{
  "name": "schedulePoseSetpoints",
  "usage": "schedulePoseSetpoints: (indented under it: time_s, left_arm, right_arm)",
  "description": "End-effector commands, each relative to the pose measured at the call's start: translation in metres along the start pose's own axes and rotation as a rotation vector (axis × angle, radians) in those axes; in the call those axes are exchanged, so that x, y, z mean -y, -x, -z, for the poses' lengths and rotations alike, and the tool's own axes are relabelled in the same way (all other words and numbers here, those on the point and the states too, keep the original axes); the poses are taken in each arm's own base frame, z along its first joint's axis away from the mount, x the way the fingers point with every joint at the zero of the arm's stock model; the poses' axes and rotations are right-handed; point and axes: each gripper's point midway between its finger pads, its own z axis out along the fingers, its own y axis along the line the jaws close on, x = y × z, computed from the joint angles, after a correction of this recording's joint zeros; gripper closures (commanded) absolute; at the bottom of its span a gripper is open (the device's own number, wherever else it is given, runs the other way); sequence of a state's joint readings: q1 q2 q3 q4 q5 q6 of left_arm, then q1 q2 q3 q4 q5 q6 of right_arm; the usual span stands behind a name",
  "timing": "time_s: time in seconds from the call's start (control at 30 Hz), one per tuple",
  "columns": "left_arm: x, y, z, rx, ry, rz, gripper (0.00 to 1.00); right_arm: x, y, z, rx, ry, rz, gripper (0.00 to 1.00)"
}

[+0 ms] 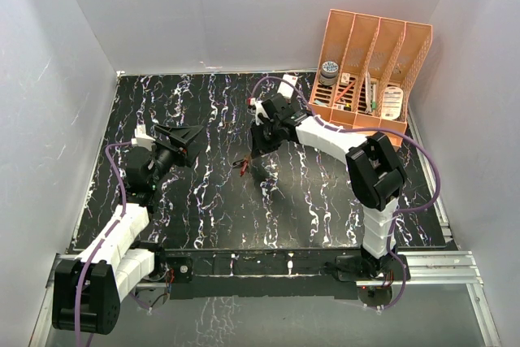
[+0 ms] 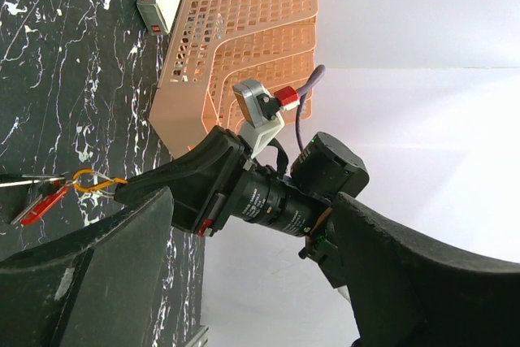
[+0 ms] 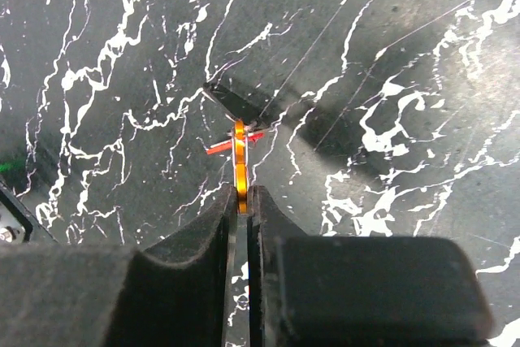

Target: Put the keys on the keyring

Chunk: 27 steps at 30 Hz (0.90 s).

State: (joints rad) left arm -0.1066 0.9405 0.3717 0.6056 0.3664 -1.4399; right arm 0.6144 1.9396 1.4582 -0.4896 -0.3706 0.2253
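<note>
**Right wrist view: keyring being pinched edge-on over open table**

The orange keyring is being clamped between the closed fingertips of the right gripper, near the middle of the black marbled table. The red-headed key and the black-headed key are being seen at the ring's far edge; whether they are threaded cannot be told. The left gripper is being held spread apart nearby, touching nothing. The orange file rack is being kept well apart at the far right corner.
</note>
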Motion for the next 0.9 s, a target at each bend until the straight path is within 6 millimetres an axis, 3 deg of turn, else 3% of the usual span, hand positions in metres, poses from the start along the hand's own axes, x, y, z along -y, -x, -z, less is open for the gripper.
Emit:
schedulePoseSetpoints:
  time_s: [0.0, 0.2, 0.3, 0.37, 0.47, 0.5, 0.6, 0.63, 0.8, 0.87]
  left_arm:
    - [0.005, -0.002, 0.002, -0.016, -0.023, 0.000, 0.22]
    - [0.004, -0.001, 0.002, -0.015, -0.020, -0.003, 0.22]
    - [0.001, -0.002, 0.000, -0.026, -0.002, -0.019, 0.18]
    - [0.001, -0.003, -0.004, -0.043, 0.017, -0.042, 0.03]
    - [-0.007, -0.003, -0.011, -0.080, 0.095, -0.088, 0.01]
    - [-0.008, -0.003, -0.013, -0.090, 0.122, -0.103, 0.01]
    - [-0.004, 0.001, -0.016, -0.092, 0.145, -0.139, 0.01]
    - [-0.003, 0.001, -0.015, -0.085, 0.145, -0.141, 0.01]
    - [0.001, 0.005, -0.011, -0.060, 0.138, -0.175, 0.01]
    - [0.003, 0.005, -0.009, -0.055, 0.142, -0.181, 0.01]
  right_arm:
    - [0.014, 0.018, 0.001, 0.074, -0.016, -0.025, 0.88]
    - [0.051, 0.025, 0.029, 0.167, -0.112, -0.120, 0.65]
    - [0.060, 0.035, 0.056, 0.250, -0.185, -0.133, 0.62]
    - [0.063, 0.046, 0.080, 0.326, -0.255, -0.135, 0.59]
    - [0.063, 0.059, 0.113, 0.442, -0.318, -0.146, 0.52]
    - [0.061, 0.062, 0.124, 0.484, -0.328, -0.147, 0.47]
    - [0.048, 0.077, 0.164, 0.636, -0.327, -0.129, 0.18]
    - [0.046, 0.081, 0.176, 0.683, -0.334, -0.128, 0.04]
    - [0.049, 0.090, 0.231, 0.920, -0.402, -0.239, 0.02]
    - [0.051, 0.088, 0.245, 1.012, -0.390, -0.328, 0.02]
